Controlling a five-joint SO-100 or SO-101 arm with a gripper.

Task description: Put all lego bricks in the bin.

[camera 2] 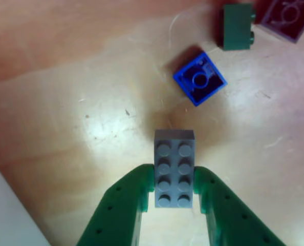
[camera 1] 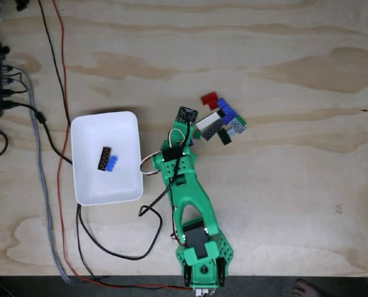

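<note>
The green gripper [camera 2: 175,192] clamps a grey two-by-four lego brick [camera 2: 174,168] between its two fingers [camera 2: 126,200], studs facing the camera in the other view, the brick's far end jutting past the fingertips above the plywood bench [camera 2: 80,102]. Just beyond the held brick lies a blue square brick [camera 2: 199,78], hollow underside up, and farther on, at the top edge of that view, a dark green brick [camera 2: 237,19] sits beside a dark grey brick [camera 2: 289,16], also underside up. In the fixed view the green arm [camera 1: 187,179] reaches from the bench's near edge toward a cluster of loose bricks [camera 1: 221,120], red, blue, white, grey and green, lying near the middle of the bench. To the arm's left in that view stands the white bin [camera 1: 85,133], holding a brown-black brick [camera 1: 104,158] and a blue brick [camera 1: 112,163] side by side, touching. Cables [camera 1: 48,185] run along the bench's left side.
</note>
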